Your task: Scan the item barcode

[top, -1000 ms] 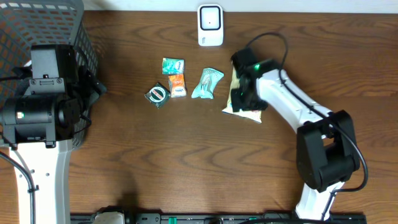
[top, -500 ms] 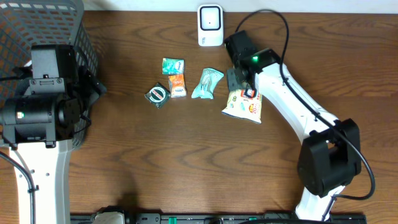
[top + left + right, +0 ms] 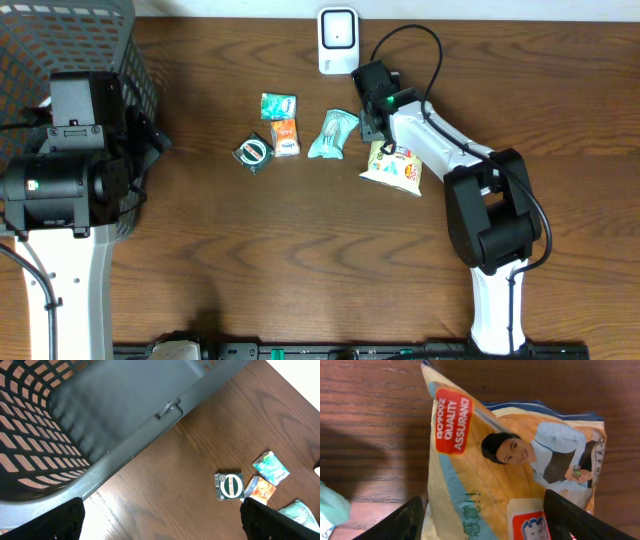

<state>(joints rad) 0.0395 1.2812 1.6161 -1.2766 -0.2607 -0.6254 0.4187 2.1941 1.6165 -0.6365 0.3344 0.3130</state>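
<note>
A yellow snack bag (image 3: 395, 166) lies flat on the wooden table, printed side up; no barcode shows on it. My right gripper (image 3: 375, 125) hovers over the bag's far end, open. In the right wrist view its fingers (image 3: 402, 520) stand either side of the snack bag (image 3: 505, 460) without pinching it. The white scanner (image 3: 338, 40) stands at the table's back edge, just behind that gripper. My left gripper (image 3: 162, 525) is open over the grey mesh basket at the left, nothing between its fingers.
Small packets lie left of the bag: a pale blue one (image 3: 333, 133), an orange one (image 3: 286, 137), a teal one (image 3: 278, 105) and a dark green one (image 3: 253, 152). A grey mesh basket (image 3: 60, 40) fills the back left corner.
My right gripper has opened and drawn back toward the scanner, leaving the snack bag lying on the table. The left arm has not moved.
</note>
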